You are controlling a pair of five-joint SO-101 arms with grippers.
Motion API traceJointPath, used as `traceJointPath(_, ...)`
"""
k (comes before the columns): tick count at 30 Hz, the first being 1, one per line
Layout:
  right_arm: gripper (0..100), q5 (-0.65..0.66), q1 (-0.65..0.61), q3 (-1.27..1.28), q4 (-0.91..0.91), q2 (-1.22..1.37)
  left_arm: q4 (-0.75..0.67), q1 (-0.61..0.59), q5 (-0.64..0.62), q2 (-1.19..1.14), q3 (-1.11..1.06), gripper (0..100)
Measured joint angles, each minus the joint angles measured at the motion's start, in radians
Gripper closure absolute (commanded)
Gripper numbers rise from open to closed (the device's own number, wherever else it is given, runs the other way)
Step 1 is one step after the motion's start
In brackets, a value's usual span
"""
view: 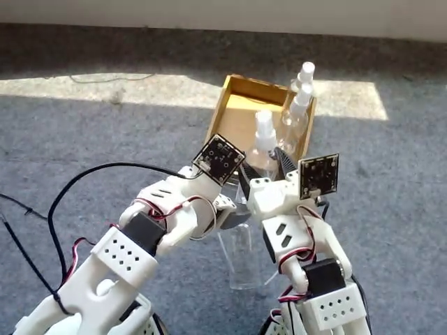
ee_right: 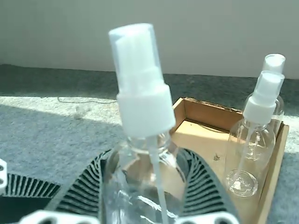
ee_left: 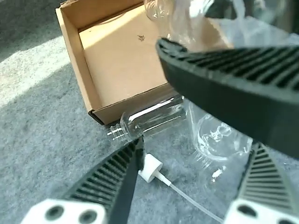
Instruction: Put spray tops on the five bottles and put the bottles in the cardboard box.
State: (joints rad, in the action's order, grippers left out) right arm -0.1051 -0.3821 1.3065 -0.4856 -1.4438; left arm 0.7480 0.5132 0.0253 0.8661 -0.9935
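My right gripper (ee_right: 142,196) is shut on a clear bottle (ee_right: 140,186) with a white spray top (ee_right: 140,88), held upright just before the cardboard box (view: 234,105). In the high view this bottle (view: 263,146) stands at the box's near edge. Two capped bottles (ee_right: 254,140) stand in the box's right side. My left gripper (ee_left: 187,186) is open above the carpet, over a loose spray top (ee_left: 152,168) with its tube. A topless bottle (ee_left: 149,119) lies on its side against the box's front wall. Another topless bottle (view: 241,255) lies between the arms.
Grey carpet covers the floor, with a sunlit strip behind the box. The box's left half (ee_left: 121,56) is bare cardboard. Black cables (view: 63,202) trail at the left of the left arm. A wall runs along the far side.
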Motion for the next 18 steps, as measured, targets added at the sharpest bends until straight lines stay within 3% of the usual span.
traceJointPath(18, 99.4, 0.023, -0.003, -0.002, -0.032, -0.071, -0.028, -0.023, -0.002, 0.000, -0.020, 68)
